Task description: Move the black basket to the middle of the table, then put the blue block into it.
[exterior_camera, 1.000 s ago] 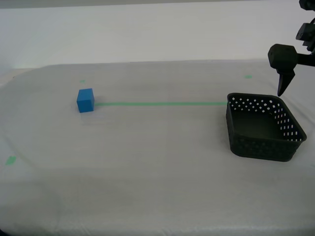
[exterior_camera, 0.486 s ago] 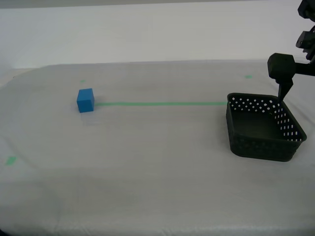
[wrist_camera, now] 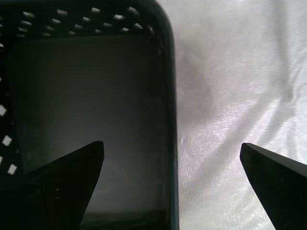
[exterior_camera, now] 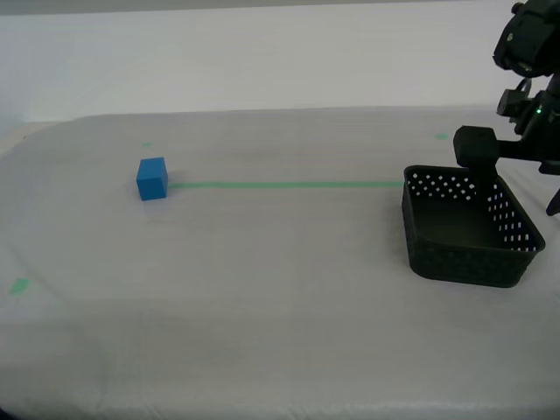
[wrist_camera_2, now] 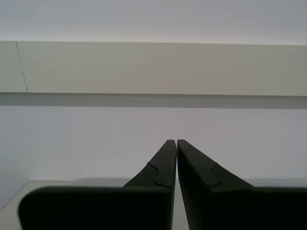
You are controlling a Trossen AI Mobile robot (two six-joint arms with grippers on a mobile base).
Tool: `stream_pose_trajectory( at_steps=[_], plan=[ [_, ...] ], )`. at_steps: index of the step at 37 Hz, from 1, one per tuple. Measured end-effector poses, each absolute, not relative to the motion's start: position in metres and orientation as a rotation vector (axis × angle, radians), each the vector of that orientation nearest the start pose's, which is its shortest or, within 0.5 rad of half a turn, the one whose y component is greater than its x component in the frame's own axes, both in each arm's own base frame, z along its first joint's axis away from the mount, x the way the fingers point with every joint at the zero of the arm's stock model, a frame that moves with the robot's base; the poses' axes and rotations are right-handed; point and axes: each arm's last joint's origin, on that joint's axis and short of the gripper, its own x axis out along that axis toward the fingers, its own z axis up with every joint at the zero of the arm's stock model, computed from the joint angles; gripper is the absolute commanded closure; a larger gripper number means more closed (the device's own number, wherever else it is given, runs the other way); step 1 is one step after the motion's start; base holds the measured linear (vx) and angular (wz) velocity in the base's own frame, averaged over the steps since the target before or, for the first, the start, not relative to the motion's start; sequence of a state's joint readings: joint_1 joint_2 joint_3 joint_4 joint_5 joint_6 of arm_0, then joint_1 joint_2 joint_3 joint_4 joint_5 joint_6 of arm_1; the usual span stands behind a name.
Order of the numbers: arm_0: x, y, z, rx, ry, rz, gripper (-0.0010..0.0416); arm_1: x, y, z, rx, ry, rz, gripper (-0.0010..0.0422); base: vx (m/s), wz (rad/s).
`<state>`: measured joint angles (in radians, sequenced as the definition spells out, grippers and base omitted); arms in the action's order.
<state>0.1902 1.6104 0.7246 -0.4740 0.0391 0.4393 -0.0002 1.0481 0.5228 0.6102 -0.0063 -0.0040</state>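
Since a second ago, the arm on the exterior view's right has come lower and moved a bit toward that view's left, so my first gripper (wrist_camera: 171,165) now sits right over the far wall of the black basket (exterior_camera: 468,229). You can see its jaws spread wide apart. One finger hangs over the inside of the basket and the other hangs over the cloth outside, with the basket's wall between them. The fingers are not touching the wall, and they hold nothing. The basket has not moved. It sits on the table (exterior_camera: 280,306) near the exterior view's right edge, at the end of the thin green tape line (exterior_camera: 289,185). The blue block (exterior_camera: 151,178) has not moved either. It sits at the other end of the green line, toward the exterior view's left, well apart from the basket. My second gripper (wrist_camera_2: 175,143) does not show in the exterior view. In its own view you can see its two fingers pressed together with nothing between them, pointing at a plain pale wall (wrist_camera_2: 153,67).
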Motion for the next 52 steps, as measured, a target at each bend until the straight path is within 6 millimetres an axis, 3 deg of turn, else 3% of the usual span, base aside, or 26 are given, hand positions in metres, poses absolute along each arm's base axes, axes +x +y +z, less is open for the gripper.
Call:
stream_pose_trajectory(
  at_steps=[14,27,38,52],
  plan=[
    [0.263,0.052,0.1,0.19,1.425,-0.185,0.0007,0.227,0.0,0.27,-0.005,-0.085,0.006,0.0412,0.0,0.0],
    [0.263,0.052,0.093,0.179,1.453,-0.197,0.0021,0.227,0.0,0.269,-0.004,-0.085,0.006,0.0412,0.0,0.0],
    [0.263,0.051,0.093,0.174,1.455,-0.195,0.0109,0.227,0.0,0.27,-0.005,-0.085,0.006,0.0412,0.0,0.0],
    [0.263,0.052,0.093,0.172,1.456,-0.193,0.0263,0.227,0.0,0.269,-0.005,-0.085,0.006,0.0412,0.0,0.0]
  ],
)
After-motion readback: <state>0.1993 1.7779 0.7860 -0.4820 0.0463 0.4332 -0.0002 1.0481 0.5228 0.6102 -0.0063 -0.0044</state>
